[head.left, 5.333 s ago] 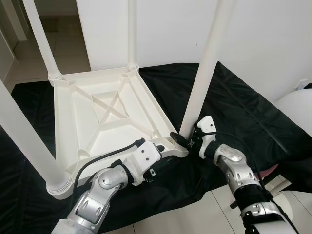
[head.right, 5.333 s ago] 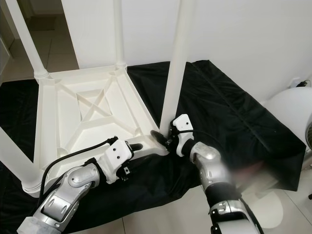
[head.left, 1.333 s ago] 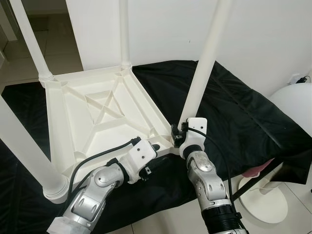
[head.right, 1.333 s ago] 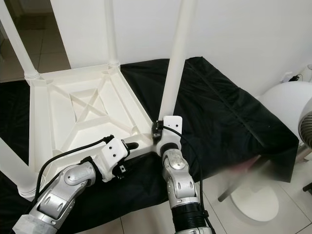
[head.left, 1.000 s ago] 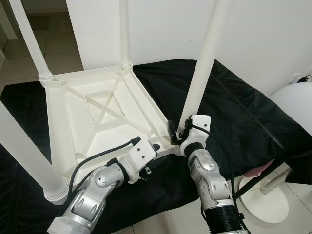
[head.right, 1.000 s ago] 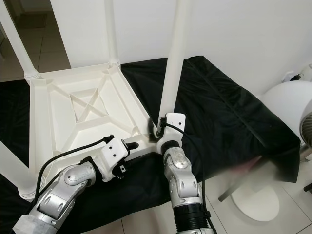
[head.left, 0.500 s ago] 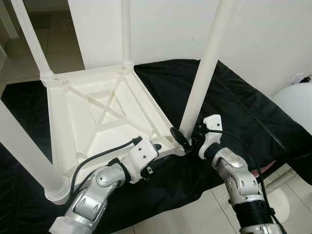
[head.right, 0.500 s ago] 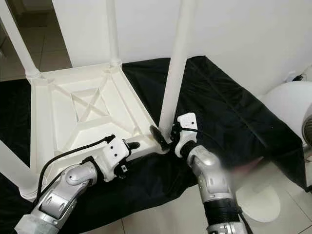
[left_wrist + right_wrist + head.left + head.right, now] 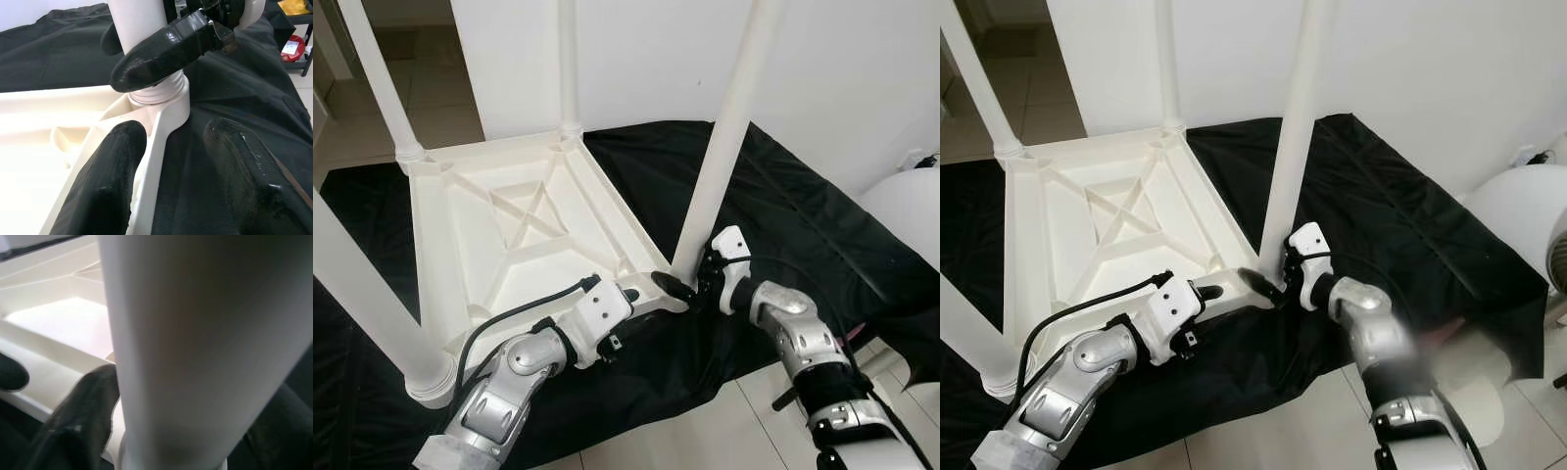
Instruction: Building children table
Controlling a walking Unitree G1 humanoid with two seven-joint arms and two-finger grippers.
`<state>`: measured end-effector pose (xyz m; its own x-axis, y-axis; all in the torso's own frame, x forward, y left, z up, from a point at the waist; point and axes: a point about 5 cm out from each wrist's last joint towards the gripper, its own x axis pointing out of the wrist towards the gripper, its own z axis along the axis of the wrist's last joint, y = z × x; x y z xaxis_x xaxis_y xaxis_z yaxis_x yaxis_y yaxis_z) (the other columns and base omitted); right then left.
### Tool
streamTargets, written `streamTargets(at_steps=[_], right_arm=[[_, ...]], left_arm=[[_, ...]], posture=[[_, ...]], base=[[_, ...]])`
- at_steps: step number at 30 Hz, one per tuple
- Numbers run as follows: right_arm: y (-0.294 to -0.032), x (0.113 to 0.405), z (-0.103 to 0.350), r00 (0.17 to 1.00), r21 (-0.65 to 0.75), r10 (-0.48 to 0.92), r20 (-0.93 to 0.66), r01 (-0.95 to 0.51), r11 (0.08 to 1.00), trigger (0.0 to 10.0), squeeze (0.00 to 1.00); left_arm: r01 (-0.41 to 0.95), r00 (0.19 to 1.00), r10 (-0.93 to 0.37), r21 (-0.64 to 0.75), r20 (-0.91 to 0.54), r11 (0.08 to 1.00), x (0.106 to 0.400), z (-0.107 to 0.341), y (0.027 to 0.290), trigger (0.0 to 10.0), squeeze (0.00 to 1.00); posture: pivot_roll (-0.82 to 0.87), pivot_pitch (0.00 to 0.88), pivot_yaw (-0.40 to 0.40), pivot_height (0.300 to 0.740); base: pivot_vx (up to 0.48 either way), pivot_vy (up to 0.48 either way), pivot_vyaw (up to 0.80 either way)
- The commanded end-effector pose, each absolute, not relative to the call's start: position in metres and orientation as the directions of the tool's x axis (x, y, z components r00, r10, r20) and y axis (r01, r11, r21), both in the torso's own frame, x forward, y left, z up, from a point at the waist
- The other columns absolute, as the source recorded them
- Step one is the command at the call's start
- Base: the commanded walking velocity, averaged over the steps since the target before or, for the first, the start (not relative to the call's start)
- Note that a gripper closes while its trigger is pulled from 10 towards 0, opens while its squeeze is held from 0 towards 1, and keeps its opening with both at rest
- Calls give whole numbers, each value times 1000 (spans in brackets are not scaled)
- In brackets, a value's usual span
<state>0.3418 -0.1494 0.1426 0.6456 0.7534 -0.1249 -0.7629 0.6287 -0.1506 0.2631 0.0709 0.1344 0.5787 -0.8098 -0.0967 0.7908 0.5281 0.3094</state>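
The upturned table lies on a black sheet; right hand pinches the near-corner leg, left hand, spread, braces that corner; next, likely twisting it tight

The upturned table and its legs are plain cream-white, lying on a black cloth over pale tiles, with glossy black fingers on silver arms and a white wall behind.
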Motion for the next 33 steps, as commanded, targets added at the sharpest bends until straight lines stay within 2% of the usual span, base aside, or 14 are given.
streamTargets(at_steps=[1,3,11,12,13,14,24,30,31,33], right_arm=[[-150,343,139,624,-173,767,-153,-781,600,3137,0],[-149,344,139,614,-184,772,-164,-788,587,0,0],[-150,343,135,599,-184,782,-173,-800,572,0,0],[-152,342,132,609,-186,775,-169,-792,581,5529,0],[-152,342,132,609,-186,775,-169,-792,581,5529,0],[-152,341,131,615,-170,772,-158,-788,592,10000,0],[-149,335,129,662,-132,741,-110,-749,649,10000,0],[-133,323,130,796,-90,603,-43,-605,791,10000,0],[-133,323,130,796,-90,603,-43,-605,791,10000,0],[-131,321,130,849,-55,528,-30,-529,847,10000,0]], left_arm=[[783,589,-802,312,-96,538,266,135,72,10000,0],[782,590,-802,312,-94,539,266,135,72,10000,0],[777,597,-797,311,-89,548,267,137,73,10000,0],[776,598,-796,312,-90,548,267,136,73,10000,0],[776,598,-796,312,-90,548,267,136,73,10000,0],[777,597,-797,312,-91,547,267,136,73,10000,0],[781,592,-800,308,-93,542,267,136,73,10000,0],[795,576,-810,304,-108,525,264,134,73,10000,0],[795,576,-810,304,-108,525,264,134,73,10000,0],[800,570,-813,303,-116,518,263,133,74,10000,0]], posture=[[-41,3,-32,740],[-41,9,-33,740],[-39,15,-34,740],[-40,16,-33,740],[-40,16,-33,740],[-41,17,-31,740],[-50,25,-28,740],[-53,28,-15,740],[-53,28,-15,740],[-54,32,-9,740]], base=[[0,0,0],[0,0,0],[0,0,0],[0,0,0],[0,0,0],[0,0,0],[0,0,0],[0,0,0],[0,0,0],[0,0,0]])
